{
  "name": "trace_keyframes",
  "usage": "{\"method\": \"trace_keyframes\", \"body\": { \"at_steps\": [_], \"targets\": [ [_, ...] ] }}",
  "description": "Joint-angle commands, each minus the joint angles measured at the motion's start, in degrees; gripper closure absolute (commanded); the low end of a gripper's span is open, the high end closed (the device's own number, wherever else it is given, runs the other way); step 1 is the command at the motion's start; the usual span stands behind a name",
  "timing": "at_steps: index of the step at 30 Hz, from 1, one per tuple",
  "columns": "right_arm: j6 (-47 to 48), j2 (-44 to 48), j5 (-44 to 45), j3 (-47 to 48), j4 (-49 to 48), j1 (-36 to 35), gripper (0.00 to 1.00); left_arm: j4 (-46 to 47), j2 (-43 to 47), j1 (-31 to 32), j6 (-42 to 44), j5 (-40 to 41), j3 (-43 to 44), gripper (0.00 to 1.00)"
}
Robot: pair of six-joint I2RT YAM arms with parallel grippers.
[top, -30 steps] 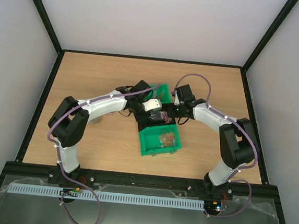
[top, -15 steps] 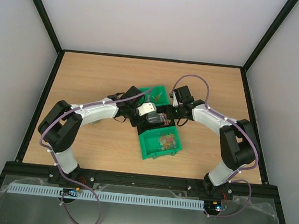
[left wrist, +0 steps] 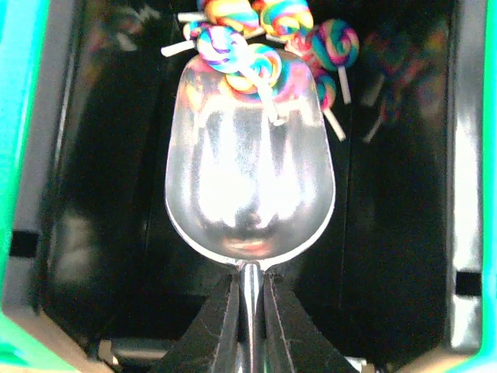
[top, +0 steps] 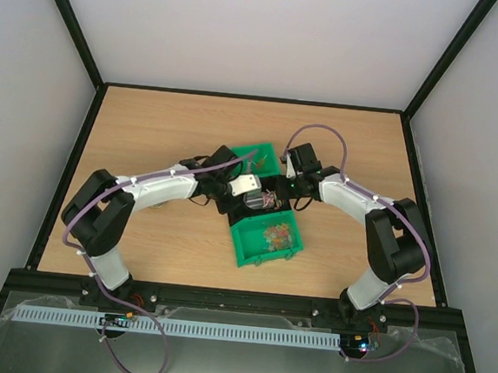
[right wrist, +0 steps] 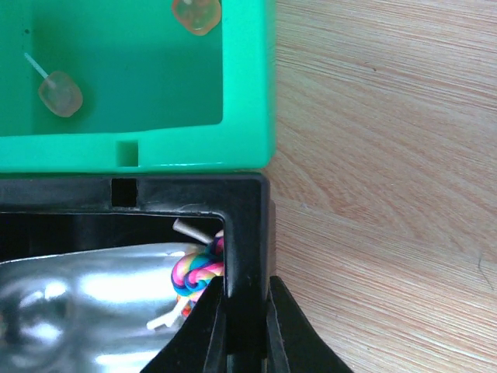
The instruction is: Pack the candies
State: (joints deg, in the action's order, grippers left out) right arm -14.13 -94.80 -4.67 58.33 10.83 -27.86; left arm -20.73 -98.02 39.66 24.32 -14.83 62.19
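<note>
Gripping scoop (left wrist: 248, 186) — left fingers (left wrist: 227, 315) | candies (left wrist: 256, 62) (swirled lollipops) at tip | right fingers (right wrist: 211, 320) pinch black bin (right wrist: 247, 233)

Cropped by the top edge of the left wrist view: the swirled candies (left wrist: 233, 54) at the lip of the metal scoop (left wrist: 248, 186), so no sure count. Lost below that frame, the scoop's handle past the left gripper (left wrist: 250, 284). Half tucked behind the wall of the black bin (right wrist: 247, 203) in the right wrist view: one more swirl (sticks poking out). From above, largely covered over, that bin; too small to tell apart, the candies in the near green bin (top: 256, 253).
</note>
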Motion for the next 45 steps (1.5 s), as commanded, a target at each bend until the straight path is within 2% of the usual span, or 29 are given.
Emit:
{"method": "trace_keyframes", "body": {
  "at_steps": [1, 3, 5, 6, 8, 9, 12, 14, 18, 22, 25, 26, 28, 29, 31, 32, 35, 38, 42, 45],
  "targets": [
    [0.72, 2.33, -0.56, 1.71, 1.52, -0.53, 0.99, -7.04, -5.93, 3.33, -2.51, 2.55, 4.15, 0.98],
    [1.04, 2.0, -0.46, 1.89, 2.07, -0.53, 0.99, -6.72, -5.34, 0.17, -5.18, -0.71, 3.3, 0.98],
    [1.24, 2.43, -0.19, 1.61, 1.89, -0.53, 0.99, 0.09, -1.44, -2.51, -6.13, -0.17, -3.14, 0.98],
    [1.1, 2.57, -0.36, 1.49, 1.71, -0.51, 0.99, 0.7, -1.91, -1.45, -5.51, 0.29, -3.11, 0.98],
    [0.72, 2.32, -0.81, 1.7, 1.71, -0.53, 0.99, -4.82, -5.97, 2.05, -4.16, 2.16, 2.72, 0.98],
    [0.73, 2.09, -0.86, 1.87, 1.93, -0.53, 0.99, -5.47, -6.08, 1.88, -4.18, 2.07, 3.14, 0.98],
    [0.95, 1.95, -1.0, 2.24, 1.72, -0.53, 0.99, 2.54, -1.75, 0.35, -4.29, 0.57, -3.11, 0.98],
    [0.82, 1.58, -0.86, 2.63, 2.03, -0.53, 0.99, -0.83, -2.31, 1.87, -3.38, 0.25, -0.13, 0.98],
    [1.06, 2.08, -0.79, 1.58, 1.63, -0.53, 0.99, 2.16, 2.83, -2.45, -0.07, -0.32, -7.88, 0.98],
    [0.13, 1.26, -1.27, 1.56, 1.56, -0.53, 0.99, -4.04, -4.74, 3.06, -2.67, 0.07, 2.15, 0.98],
    [0.54, 1.52, -0.71, 2.1, 1.61, -0.53, 0.99, 2.67, 1.39, 0.1, -3.62, -1.29, -6.76, 0.98],
    [0.45, 1.6, -0.7, 2.14, 1.46, -0.53, 0.99, 4.3, 1.27, 1.39, -3.91, -1.53, -6.96, 0.98],
    [0.25, 1.33, -0.95, 2.24, 1.57, -0.53, 0.99, 0.9, -1.8, 3.58, -4.72, -1.47, -1.88, 0.98],
    [0.39, 1.05, -0.8, 2.53, 1.98, -0.53, 0.99, 0.32, -2.01, 2.33, -5.32, -2.31, -1.72, 0.98],
    [0.85, 1.15, -0.46, 2.58, 2.11, -0.53, 0.99, 4.94, 1.3, -2.39, -6.24, -5.09, -7.35, 0.98],
    [0.74, 1.19, -0.78, 2.55, 2.02, -0.53, 0.99, 7.29, 2.34, -2.67, -6.23, -5.6, -8.98, 0.98],
    [0.29, 0.38, -1.25, 3.11, 2.4, -0.53, 0.99, 2.92, 1.06, 1.73, -3.71, -4.1, -4.06, 0.98],
    [1.01, 0.61, -0.79, 3.25, 2.28, -0.53, 0.99, 8.45, 3.9, -3.96, -4.34, -5.64, -10.63, 0.98],
    [0.26, -0.16, -1.06, 3.12, 2.17, -0.53, 0.99, 3.65, -1.87, 1.45, -4.83, -4.18, -2.68, 0.98],
    [0.71, 0.24, -0.8, 3.32, 2.25, -0.53, 0.99, 8.15, 0.32, -2.57, -6.32, -5.02, -8.28, 0.98]
  ]
}}
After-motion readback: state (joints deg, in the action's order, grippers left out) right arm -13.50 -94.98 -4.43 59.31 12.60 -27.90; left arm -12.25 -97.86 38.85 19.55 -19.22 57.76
